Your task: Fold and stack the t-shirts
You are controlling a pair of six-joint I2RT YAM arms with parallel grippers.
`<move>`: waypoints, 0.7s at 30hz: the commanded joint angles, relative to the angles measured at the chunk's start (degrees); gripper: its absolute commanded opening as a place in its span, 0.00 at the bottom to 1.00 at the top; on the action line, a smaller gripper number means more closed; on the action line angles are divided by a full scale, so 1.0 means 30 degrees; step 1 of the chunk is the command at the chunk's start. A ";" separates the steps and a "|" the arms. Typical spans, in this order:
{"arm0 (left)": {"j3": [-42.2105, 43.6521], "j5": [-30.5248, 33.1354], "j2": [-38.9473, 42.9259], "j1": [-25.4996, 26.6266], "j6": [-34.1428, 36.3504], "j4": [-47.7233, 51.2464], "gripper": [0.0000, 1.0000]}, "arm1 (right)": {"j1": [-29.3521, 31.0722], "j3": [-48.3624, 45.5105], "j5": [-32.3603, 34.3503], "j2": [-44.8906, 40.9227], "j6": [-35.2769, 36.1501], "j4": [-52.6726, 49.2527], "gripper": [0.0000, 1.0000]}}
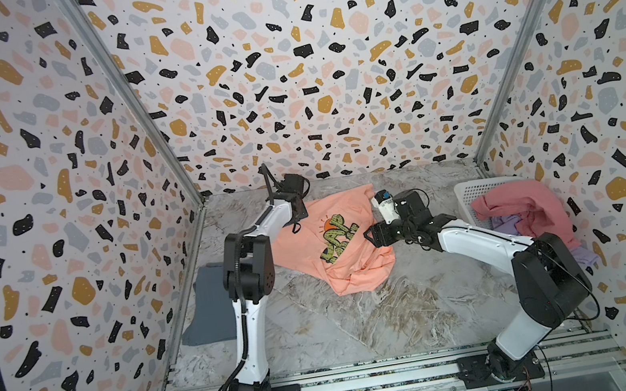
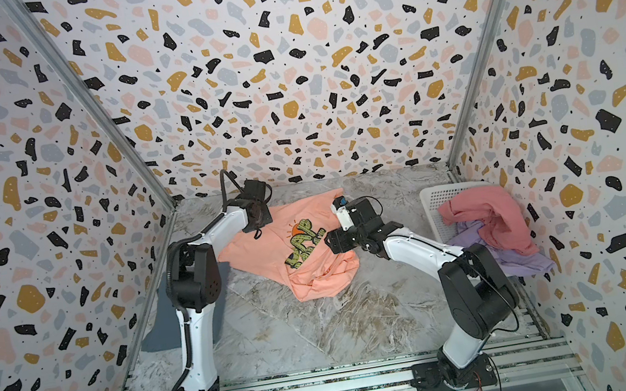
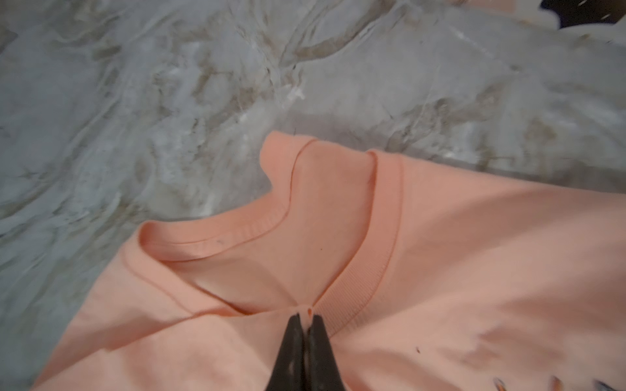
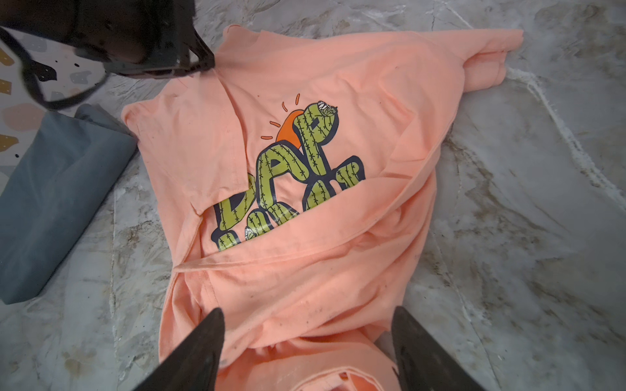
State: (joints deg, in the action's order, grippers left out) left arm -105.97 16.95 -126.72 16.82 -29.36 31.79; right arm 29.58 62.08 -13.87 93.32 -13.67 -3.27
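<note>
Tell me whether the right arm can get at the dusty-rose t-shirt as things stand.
Probably yes. The right hand is open and empty above the peach t-shirt; the dusty-rose t-shirt lies uncovered over the basket, on that arm's side. It sits close by the arm's elbow, so folding back may be tight.

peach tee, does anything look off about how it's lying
Yes: the peach tee lies crumpled; a side flap and a bunched fold cover part of its graphic. Also, the pink tee droops over the basket.

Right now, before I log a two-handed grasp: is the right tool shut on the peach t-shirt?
No, in the right wrist view the right tool stands wide open over the peach t-shirt, gripping nothing.
</note>
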 commanded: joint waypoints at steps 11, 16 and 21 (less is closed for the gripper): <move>0.9156 -0.2390 0.8116 -0.0714 -0.2064 -0.3291 0.12 | -0.0513 0.1595 -0.2860 0.1332 0.1396 -0.0002 0.78; 1.0242 -0.2664 0.7998 -0.0717 -0.2585 -0.3994 0.15 | -0.0957 0.1135 -0.3383 0.1210 0.1752 0.0269 0.78; 1.0877 -0.2756 0.7456 -0.0751 -0.2975 -0.4867 0.22 | -0.1671 0.0176 -0.3261 0.1014 0.1338 0.0913 0.78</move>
State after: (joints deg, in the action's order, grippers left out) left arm -73.97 9.52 -103.11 14.74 -36.97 20.86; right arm 25.61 63.88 -22.76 97.58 -9.76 -1.56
